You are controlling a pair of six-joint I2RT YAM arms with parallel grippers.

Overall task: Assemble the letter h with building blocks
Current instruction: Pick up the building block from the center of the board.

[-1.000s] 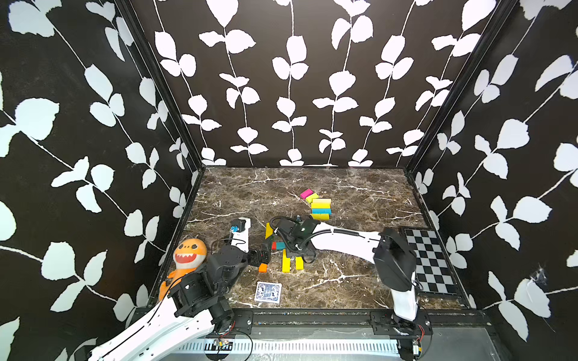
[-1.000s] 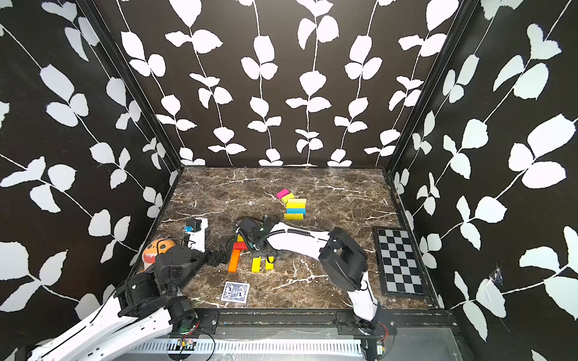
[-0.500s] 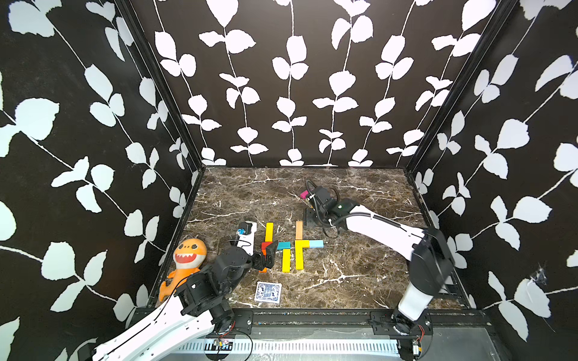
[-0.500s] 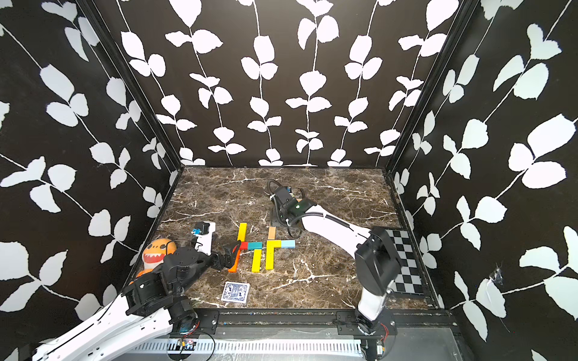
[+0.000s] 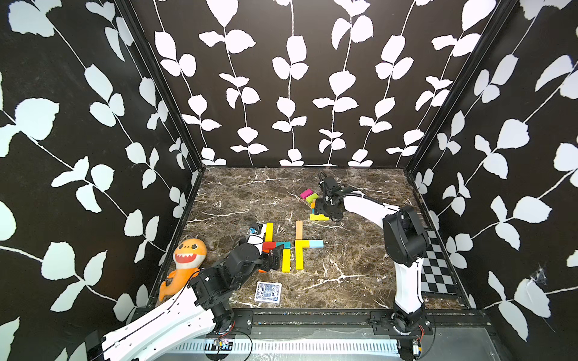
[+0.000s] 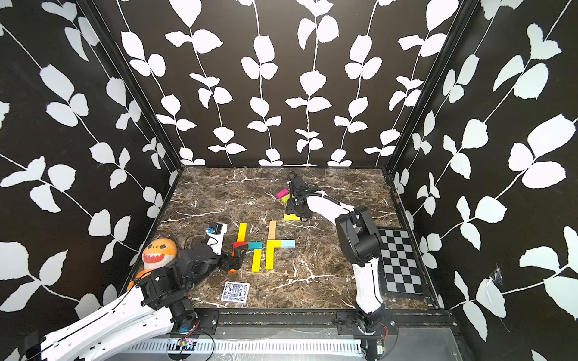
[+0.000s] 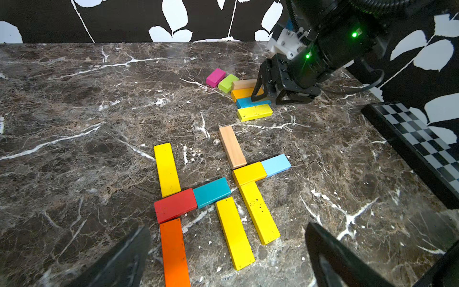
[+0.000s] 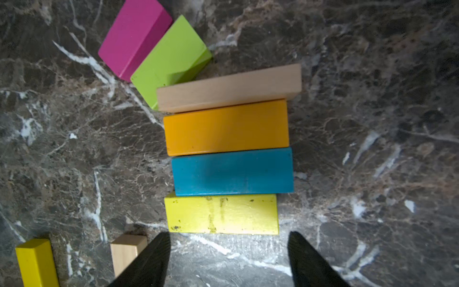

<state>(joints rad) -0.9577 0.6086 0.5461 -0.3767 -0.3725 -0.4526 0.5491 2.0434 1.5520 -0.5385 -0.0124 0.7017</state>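
Note:
The laid-out building blocks lie mid-table: a yellow one (image 5: pixel 269 231) above a red one (image 5: pixel 269 245), then teal (image 7: pixel 211 191), another yellow (image 7: pixel 234 233) and orange (image 7: pixel 173 253). Beside them are tan (image 5: pixel 299 229), yellow (image 5: pixel 299 254) and light blue (image 5: pixel 316 243). A loose group sits further back: pink (image 8: pixel 134 37), green (image 8: pixel 171 59), tan (image 8: pixel 228 87), orange (image 8: pixel 226 126), teal (image 8: pixel 233 171), yellow (image 8: pixel 221 213). My right gripper (image 8: pixel 228 248) hovers open and empty just short of that yellow block. My left gripper (image 7: pixel 228 248) is open, high over the orange and yellow blocks' near ends.
An orange shark plush (image 5: pixel 184 259) lies at the left wall. A blue-patterned card deck (image 5: pixel 268 292) rests near the front edge. A checkerboard (image 5: pixel 438 265) covers the right side. Patterned walls close in three sides.
My right arm has swung from the laid-out blocks back to the loose group, and its jaws have widened. My left arm has moved slightly right and down, toward the laid-out blocks, and stays open.

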